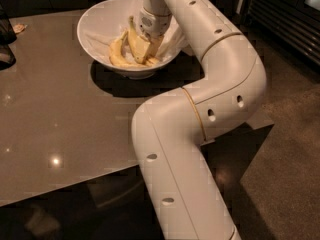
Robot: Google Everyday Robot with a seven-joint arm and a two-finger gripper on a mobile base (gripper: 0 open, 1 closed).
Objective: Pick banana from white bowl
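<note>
The white bowl (95,24) stands at the far side of the brown table. Two bananas lie in it. The longer banana (136,40) stands tilted, its thin stem pointing up toward the bowl's far rim. The shorter curved banana (117,55) lies below and left of it on the bowl's floor. My gripper (146,48) reaches down into the bowl from the right and is shut on the longer banana's lower part. The fingertips are partly hidden behind the fruit.
The glossy brown table (55,114) runs left and toward me. My white arm (210,104) bends over its right edge. A dark object (6,39) stands at the table's far left edge. A dark floor lies to the right.
</note>
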